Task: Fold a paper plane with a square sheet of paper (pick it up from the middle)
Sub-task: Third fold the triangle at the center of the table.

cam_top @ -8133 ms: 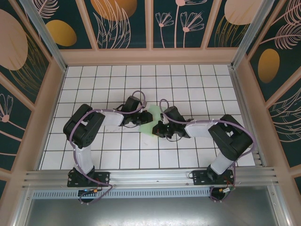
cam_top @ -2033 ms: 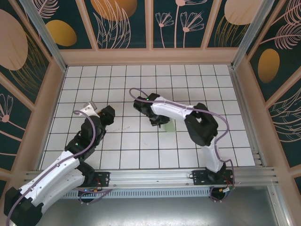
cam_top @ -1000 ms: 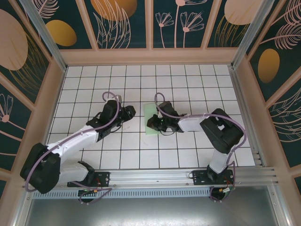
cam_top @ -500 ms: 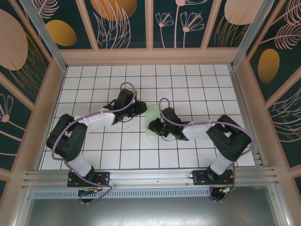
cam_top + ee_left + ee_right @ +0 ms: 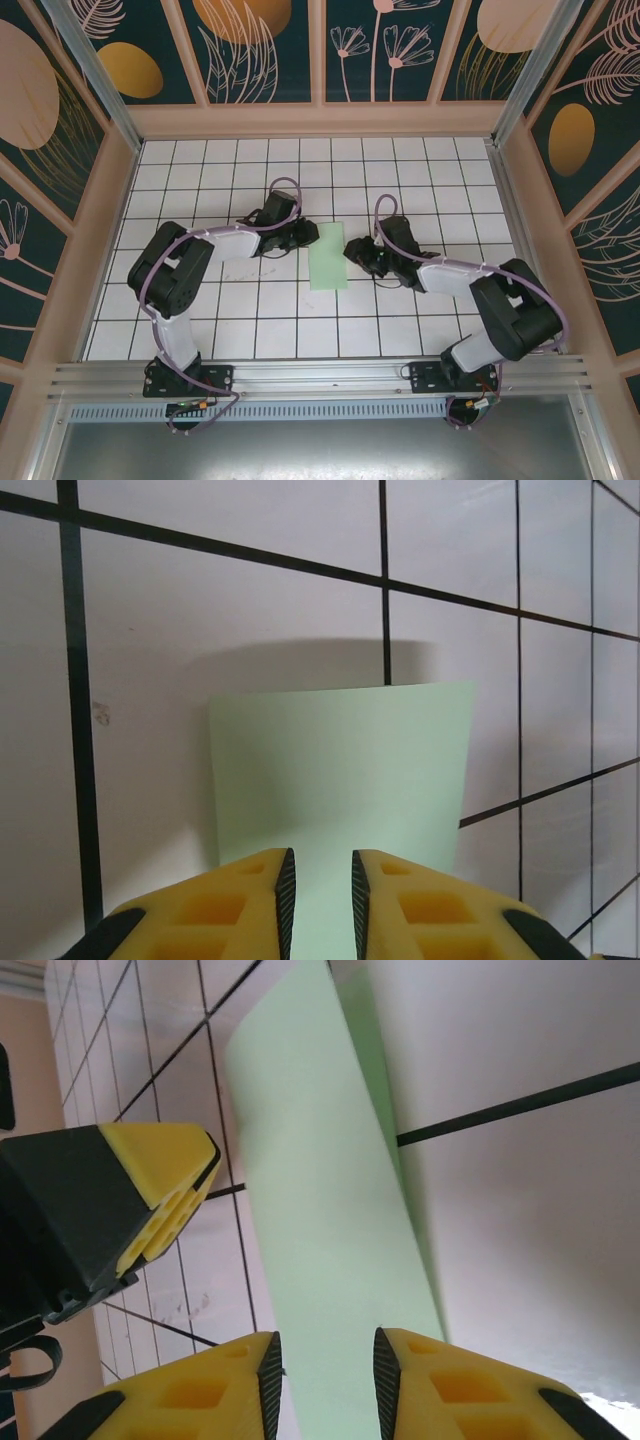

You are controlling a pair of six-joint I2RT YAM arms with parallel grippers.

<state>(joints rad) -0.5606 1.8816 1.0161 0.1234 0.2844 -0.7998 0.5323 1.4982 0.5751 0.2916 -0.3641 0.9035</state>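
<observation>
Left jaws first: the two yellow fingertips (image 5: pixel 240 905) stand a slit apart, not clamped. Pale green shows through that slit, because the sheet of paper (image 5: pixel 340 780) runs right up to them. Whether the tips press on it, the wrist view can't settle. The sheet's far edge bows up a touch, throwing a soft shadow on the white tiles.

Over to the right jaws: parted wider, released, nothing pinched, with a yellow fingertip (image 5: pixel 450 1385) on either side of the sheet's near end. From that wrist the sheet stretches away as a long strip with a darker green band along its right side. The left jaws' yellow fingertip (image 5: pixel 160 1190) sits just beside its left edge.

From above, the sheet lies in the middle of the gridded surface (image 5: pixel 250 320) as a narrow rectangle. The left jaws are at its top-left corner and the right jaws just beside its right edge, facing each other across it. The left arm (image 5: pixel 235 241) reaches in low from the left and the right arm (image 5: pixel 450 275) from the right.
</observation>
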